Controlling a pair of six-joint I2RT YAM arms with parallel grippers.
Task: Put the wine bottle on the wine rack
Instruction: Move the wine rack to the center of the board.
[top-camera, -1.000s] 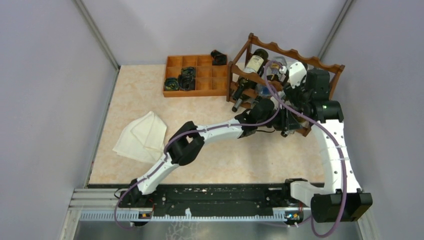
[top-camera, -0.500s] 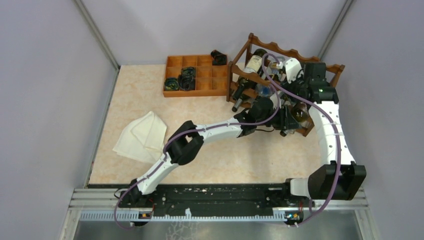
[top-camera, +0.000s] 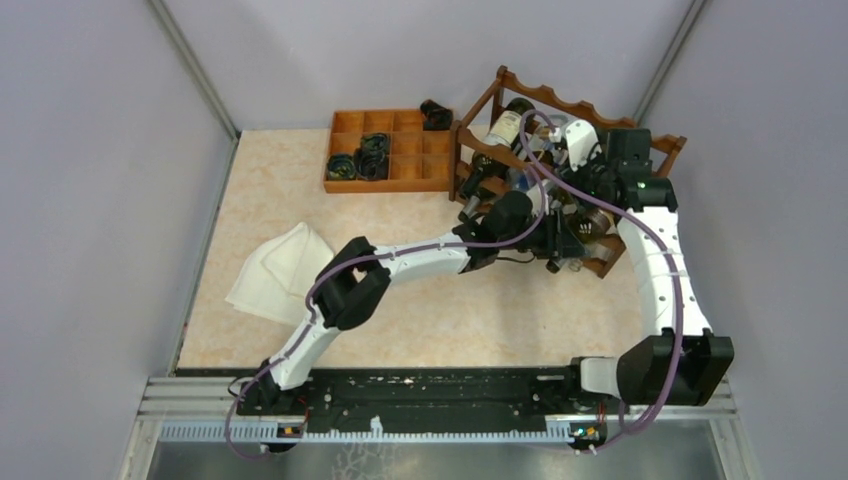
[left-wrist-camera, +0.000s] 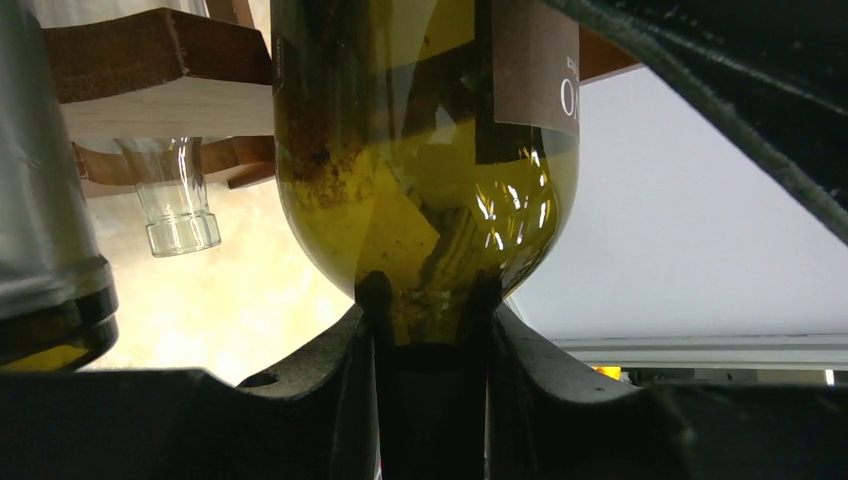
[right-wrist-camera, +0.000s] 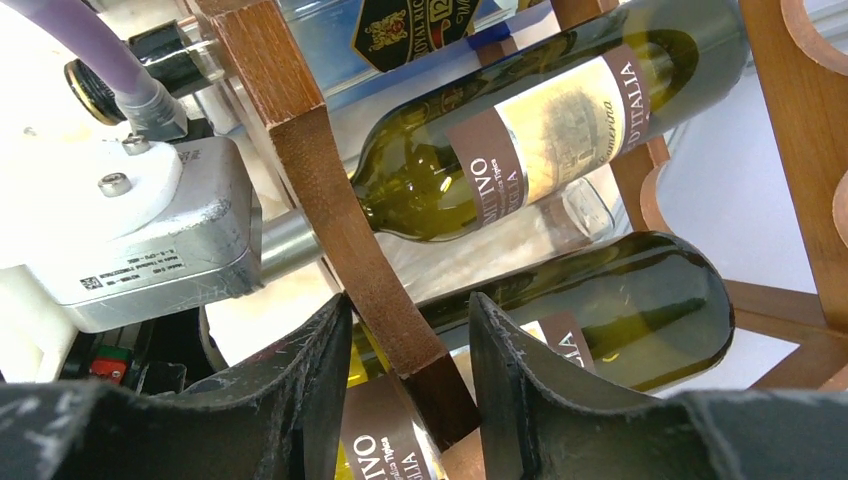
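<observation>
with left jaws clenching the wine bottle (left-wrist-camera: 420, 180) and right jaws' grip unclear, pushing could slide the wine rack (right-wrist-camera: 340, 230).

Soft, even light keeps the top view bright and sharp with only faint shadows, the left wrist view shows the backlit wine bottle (left-wrist-camera: 430, 200) glowing amber with small white glints above a dark, blurred near edge, and the right wrist view is bright with crisp labels (right-wrist-camera: 560, 120)

Olive-green wine bottle (left-wrist-camera: 400, 200), brown label; reddish-brown wine rack (right-wrist-camera: 335, 215); orange-brown tray (top-camera: 395, 186); cream cloth (top-camera: 285, 270); peach marbled table (top-camera: 450, 320)
</observation>
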